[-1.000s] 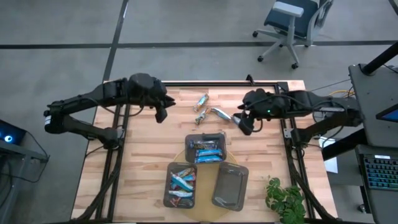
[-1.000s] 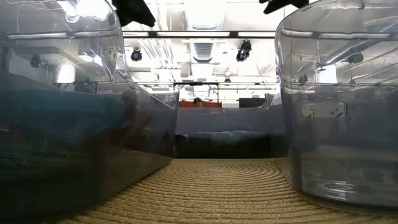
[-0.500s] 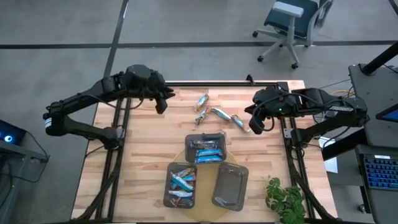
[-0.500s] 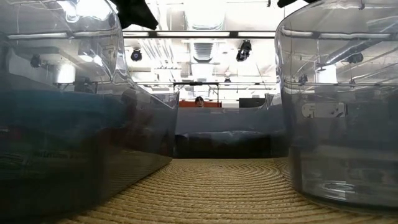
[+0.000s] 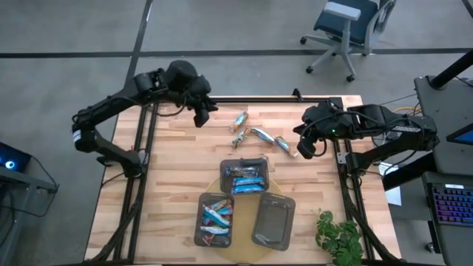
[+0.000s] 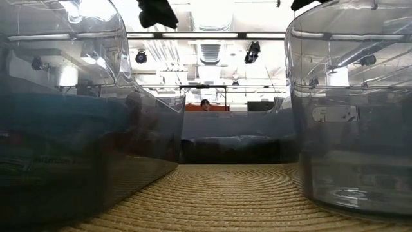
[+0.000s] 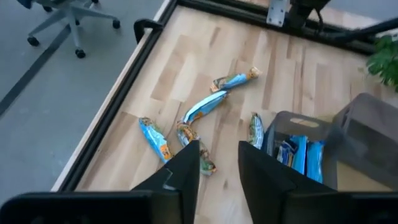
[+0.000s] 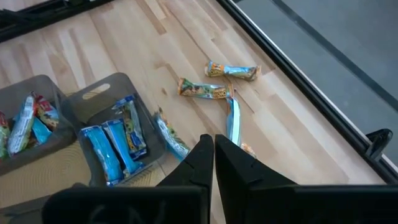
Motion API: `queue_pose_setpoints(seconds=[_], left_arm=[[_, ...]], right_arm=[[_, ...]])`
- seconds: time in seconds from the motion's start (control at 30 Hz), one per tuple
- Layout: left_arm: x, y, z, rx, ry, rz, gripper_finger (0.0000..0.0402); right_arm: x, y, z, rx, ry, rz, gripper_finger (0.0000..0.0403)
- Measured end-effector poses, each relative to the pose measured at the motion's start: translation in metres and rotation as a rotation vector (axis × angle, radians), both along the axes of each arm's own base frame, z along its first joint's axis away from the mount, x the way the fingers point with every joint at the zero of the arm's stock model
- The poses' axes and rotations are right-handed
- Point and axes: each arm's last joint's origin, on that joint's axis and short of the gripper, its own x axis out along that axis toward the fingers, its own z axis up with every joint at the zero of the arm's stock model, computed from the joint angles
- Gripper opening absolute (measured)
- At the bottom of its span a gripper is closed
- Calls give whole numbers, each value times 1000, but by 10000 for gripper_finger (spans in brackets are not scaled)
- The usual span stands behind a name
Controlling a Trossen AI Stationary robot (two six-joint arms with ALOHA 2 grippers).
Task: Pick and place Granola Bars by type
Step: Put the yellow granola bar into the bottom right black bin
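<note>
Two dark arms hang over a wooden worktop (image 5: 170,185) edged by a black frame. The left hand (image 5: 201,117) hovers near the far-left edge, its fingers (image 7: 186,171) parted by a narrow gap and holding nothing. The right hand (image 5: 304,149) sits just inside the right edge, fingers (image 8: 200,163) pressed together and empty, beside the end of a loose line of granola bars (image 5: 260,134) lying in the far middle of the worktop. More blue bars fill one grey tray (image 5: 246,163); mixed bars lie in a second tray (image 5: 215,219); a third tray (image 5: 273,221) stands beside it. Bare wood stretches wide on the near left, and a green leafy plant stands on the near right
</note>
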Motion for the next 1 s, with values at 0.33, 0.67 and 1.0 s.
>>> queue_pose_setpoints(seconds=[0.33,0.67,1.0], left_arm=[[25,14,-13,17,175,21,214],[61,35,-53,-22,292,47,273],[95,59,-92,-85,317,139,273]], right_arm=[[0,0,0,-3,1,0,9],[0,0,0,-6,4,-5,9],[-1,0,-7,-8,41,-6,8]])
